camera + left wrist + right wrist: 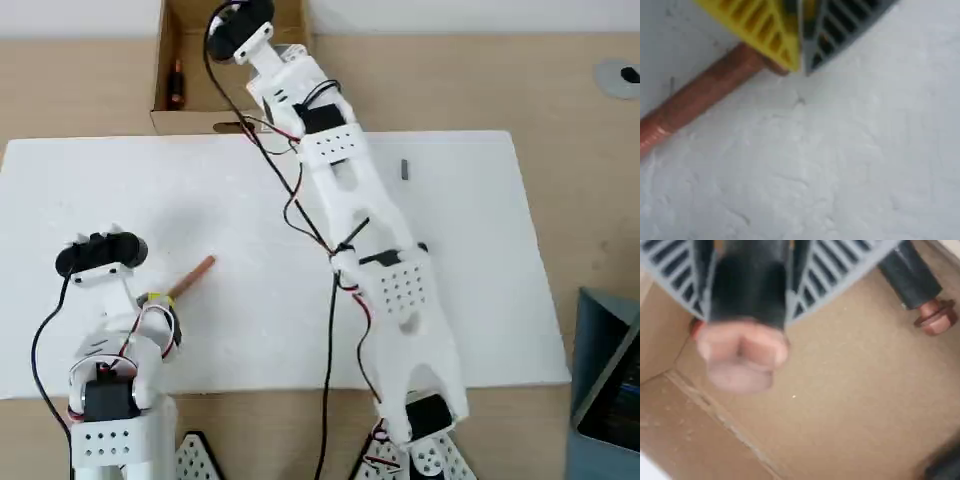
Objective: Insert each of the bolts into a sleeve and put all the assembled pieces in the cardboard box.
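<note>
A copper bolt (191, 277) lies on the white mat (470, 300), and my left gripper (158, 300) sits at its near end. In the left wrist view the yellow and grey fingers meet at their tips, shut (802, 67), touching the end of the bolt (705, 95) beside them. My right gripper (747, 315) hangs inside the cardboard box (165, 110), shut on a black sleeve with a copper bolt head (740, 355) sticking out. Another assembled piece (920, 290) lies on the box floor (850, 390). A small grey piece (405, 168) rests on the mat.
The right arm (350, 200) stretches diagonally across the mat to the box at the table's far edge. An assembled piece (177, 85) lies by the box's left wall. A grey bin (610, 380) stands at the right edge.
</note>
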Robot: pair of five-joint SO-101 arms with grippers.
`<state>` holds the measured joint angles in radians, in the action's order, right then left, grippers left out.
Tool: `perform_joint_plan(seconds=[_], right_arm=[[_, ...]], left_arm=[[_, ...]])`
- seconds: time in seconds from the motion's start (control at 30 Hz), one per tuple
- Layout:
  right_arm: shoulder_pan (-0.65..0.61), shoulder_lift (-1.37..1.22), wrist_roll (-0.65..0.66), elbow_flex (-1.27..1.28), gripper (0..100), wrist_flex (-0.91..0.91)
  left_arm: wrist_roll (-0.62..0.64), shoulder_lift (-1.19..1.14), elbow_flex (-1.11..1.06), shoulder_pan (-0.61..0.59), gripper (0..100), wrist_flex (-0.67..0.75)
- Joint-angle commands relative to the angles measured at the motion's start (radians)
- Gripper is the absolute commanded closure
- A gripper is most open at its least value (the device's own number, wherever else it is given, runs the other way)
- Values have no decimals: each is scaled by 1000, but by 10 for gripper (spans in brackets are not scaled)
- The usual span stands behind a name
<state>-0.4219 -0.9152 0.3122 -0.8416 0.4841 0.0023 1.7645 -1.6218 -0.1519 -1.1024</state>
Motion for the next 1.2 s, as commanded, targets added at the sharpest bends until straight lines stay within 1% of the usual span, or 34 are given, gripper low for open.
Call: perform_joint_plan(seconds=[0.0, 0.07, 0.1, 0.5, 0.57, 0.73, 0.9, 1.17], right_arm=[[18, 2, 18, -127, 910, 37], [18, -4, 18, -140, 860, 66], [18, -4, 18, -147, 854, 80], [18, -1, 18, -150, 868, 94], [18, 5, 18, -160, 868, 121], [18, 54, 15, -266, 868, 299], [27, 85, 15, -430, 868, 485], [28, 85, 15, -736, 868, 907]], left_arm=[[5, 8, 6, -8, 998, 6], [5, 8, 6, -8, 998, 6], [5, 8, 6, -8, 998, 6], [5, 8, 6, -8, 998, 6], [5, 8, 6, -8, 998, 6], [5, 8, 6, -8, 998, 6], [5, 8, 6, -8, 998, 6], [5, 8, 6, -8, 998, 6]])
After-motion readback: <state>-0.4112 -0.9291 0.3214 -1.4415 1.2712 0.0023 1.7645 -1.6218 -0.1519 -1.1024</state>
